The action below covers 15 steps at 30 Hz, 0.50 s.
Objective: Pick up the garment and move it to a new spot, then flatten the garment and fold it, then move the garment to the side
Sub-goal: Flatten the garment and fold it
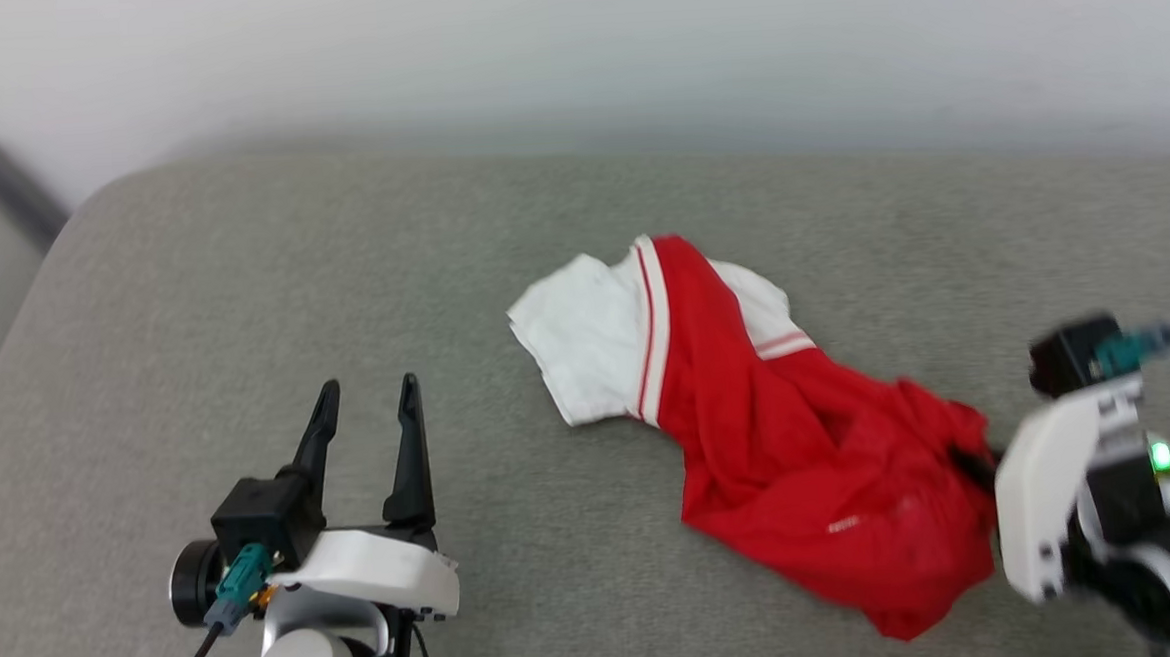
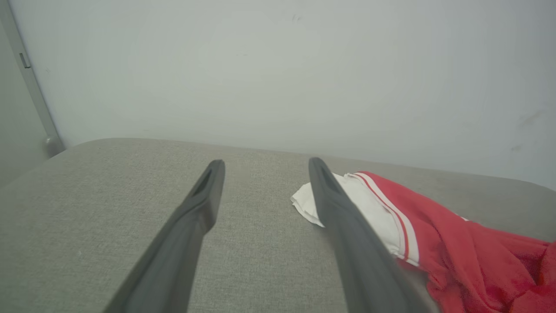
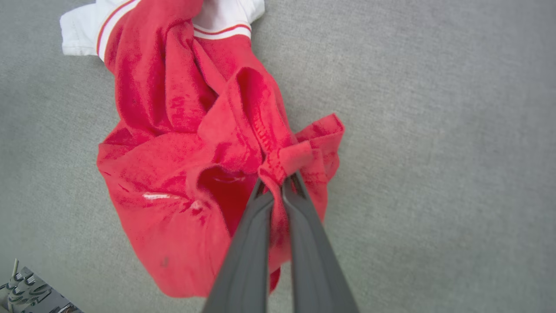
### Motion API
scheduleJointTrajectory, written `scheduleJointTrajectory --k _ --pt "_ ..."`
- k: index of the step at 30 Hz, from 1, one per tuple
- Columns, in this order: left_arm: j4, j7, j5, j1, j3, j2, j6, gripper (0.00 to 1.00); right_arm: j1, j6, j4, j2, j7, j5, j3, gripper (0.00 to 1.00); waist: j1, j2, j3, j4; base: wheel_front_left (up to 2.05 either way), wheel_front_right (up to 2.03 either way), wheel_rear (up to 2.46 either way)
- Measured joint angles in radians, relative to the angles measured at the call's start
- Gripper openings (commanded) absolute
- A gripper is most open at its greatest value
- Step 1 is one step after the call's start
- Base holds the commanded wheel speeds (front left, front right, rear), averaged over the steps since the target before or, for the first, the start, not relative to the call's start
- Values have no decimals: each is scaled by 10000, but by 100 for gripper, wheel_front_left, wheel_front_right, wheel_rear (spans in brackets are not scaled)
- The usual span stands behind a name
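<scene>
Right claw (image 3: 279,180) is clamped shut on the garment (image 1: 781,438). The two fingers are squeezed together on a stitched red hem fold, and the cloth bunches up into a little knot right at the tips. In the head view that claw sits at the near right, with its fingertips buried in the red fabric at the shirt's right edge.

The shirt itself is a crumpled heap on the grey fabric surface (image 1: 242,286), a bit right of the middle. The white sleeve with the red-white stripe trim points to the far left, and a second bit of white with stripes peeks out behind it. The red body is all wrinkled and trails toward the near right where I've got hold of it. Apart from the pinched bit, I can't tell whether any of it is off the surface.

Left claw (image 1: 368,385) is wide open with nothing in it, fingers spread and pointing away from me. It's over bare grey fabric at the near left, apart from the shirt and off to the left of the white sleeve. There's a pale wall (image 1: 569,29) past the far edge.
</scene>
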Motion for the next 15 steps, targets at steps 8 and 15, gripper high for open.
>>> scheduleJointTrajectory --k 8,15 --pt "-174 288 -119 548 46 144 182 100 3576 0 -907 1206 259 -560 -988 0 0 0 -662 -848 0 0 0" --pt "-155 385 -230 846 44 159 261 100 4173 0 -464 2033 -1559 -734 -1290 100 -1 0 -878 -1041 0 0 0"
